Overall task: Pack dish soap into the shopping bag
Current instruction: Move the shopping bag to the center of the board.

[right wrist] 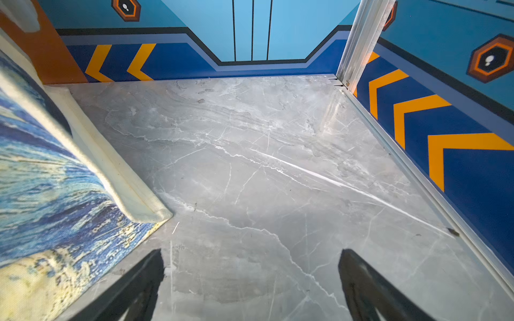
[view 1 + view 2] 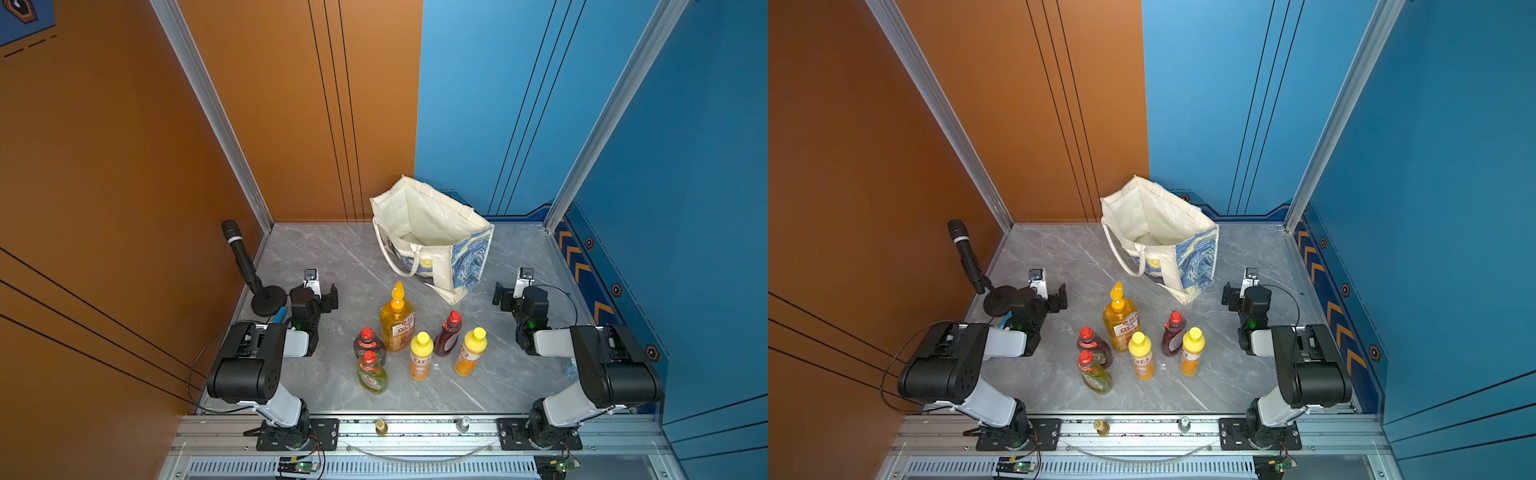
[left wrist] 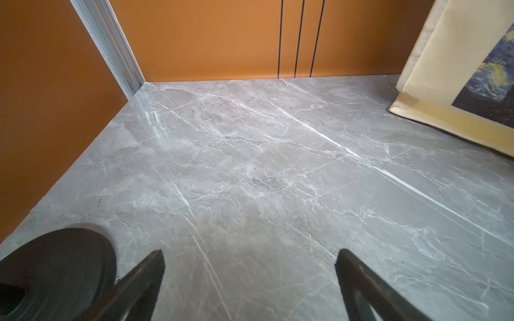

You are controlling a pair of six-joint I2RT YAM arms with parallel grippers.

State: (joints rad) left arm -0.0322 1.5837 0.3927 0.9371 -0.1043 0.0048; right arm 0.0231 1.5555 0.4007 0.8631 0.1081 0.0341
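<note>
Several dish soap bottles stand upright mid-table in both top views: a big orange pump bottle [image 2: 397, 320], two orange yellow-capped ones [image 2: 421, 357] [image 2: 469, 353], two dark red ones [image 2: 368, 343] [image 2: 449, 334], and a yellow-green red-capped one [image 2: 372, 374]. Behind them the shopping bag [image 2: 432, 237] [image 2: 1163, 232] stands open, its cream inside bare. My left gripper [image 2: 318, 291] [image 3: 250, 255] hovers open left of the bottles, holding nothing. My right gripper [image 2: 513, 293] [image 1: 251, 255] is open to their right, beside the bag's printed side [image 1: 41, 180].
A black microphone [image 2: 241, 253] on a round base [image 3: 55, 272] stands close to my left gripper at the table's left edge. Orange and blue walls enclose the grey marble table [image 2: 332, 257]. The bag's corner [image 3: 456, 69] shows in the left wrist view.
</note>
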